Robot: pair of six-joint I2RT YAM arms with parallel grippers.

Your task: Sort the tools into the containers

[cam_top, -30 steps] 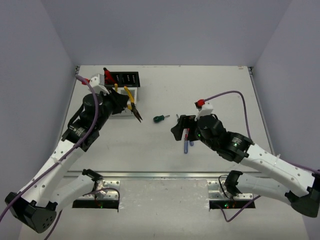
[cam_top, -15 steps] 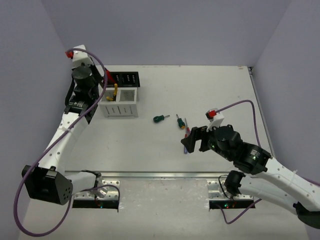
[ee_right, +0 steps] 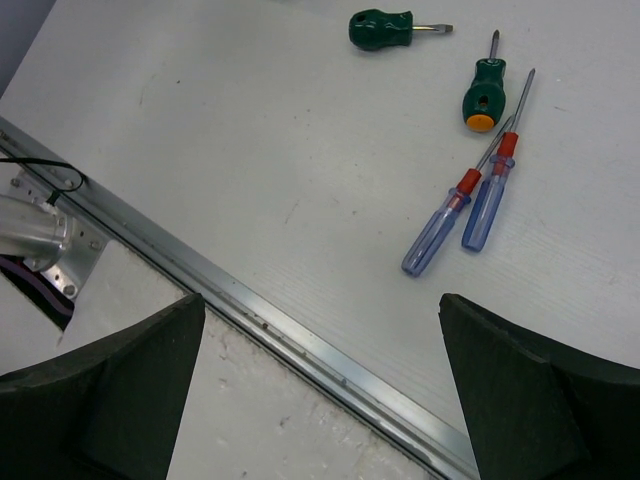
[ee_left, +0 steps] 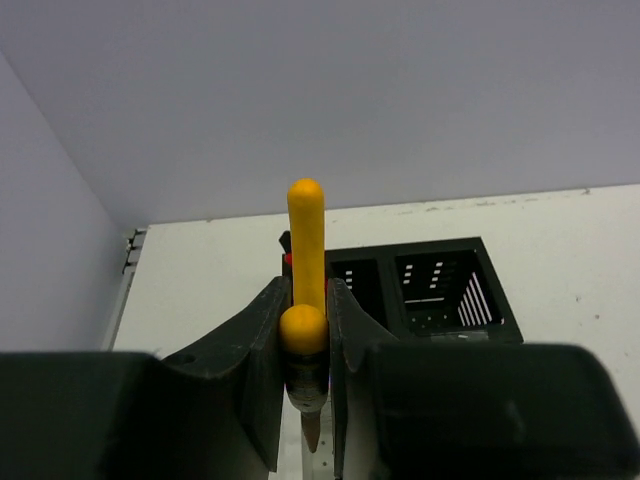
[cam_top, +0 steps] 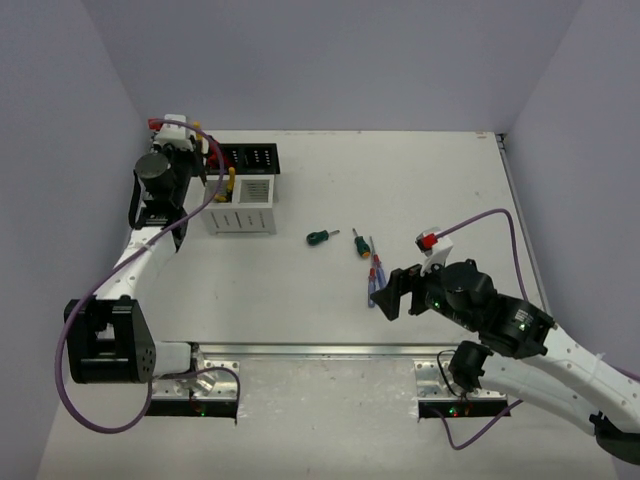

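Observation:
My left gripper [cam_top: 211, 171] [ee_left: 303, 300] is shut on yellow-handled pliers [cam_top: 230, 180] [ee_left: 305, 228]. It holds them upright, nose down, at the back left corner of the white container [cam_top: 243, 212]. The black container [cam_top: 252, 157] [ee_left: 432, 288] stands just behind, with red-and-black cutters [cam_top: 213, 153] in its left end. My right gripper [cam_top: 386, 296] [ee_right: 320, 400] hangs open over the table's near rail, holding nothing. Ahead of it lie two blue-handled screwdrivers [cam_top: 373, 286] [ee_right: 437, 232], a green one with an orange cap [cam_top: 360, 245] [ee_right: 483, 92] and a stubby green one [cam_top: 318, 237] [ee_right: 380, 29].
A metal rail [cam_top: 320, 350] [ee_right: 300, 345] runs along the table's near edge below the right gripper. Grey walls close in the table at the left, back and right; the left arm stands close to the left wall.
The left arm carried the pliers from the white container's right side up to the back left. The right arm drew back from the screwdrivers toward the near edge.

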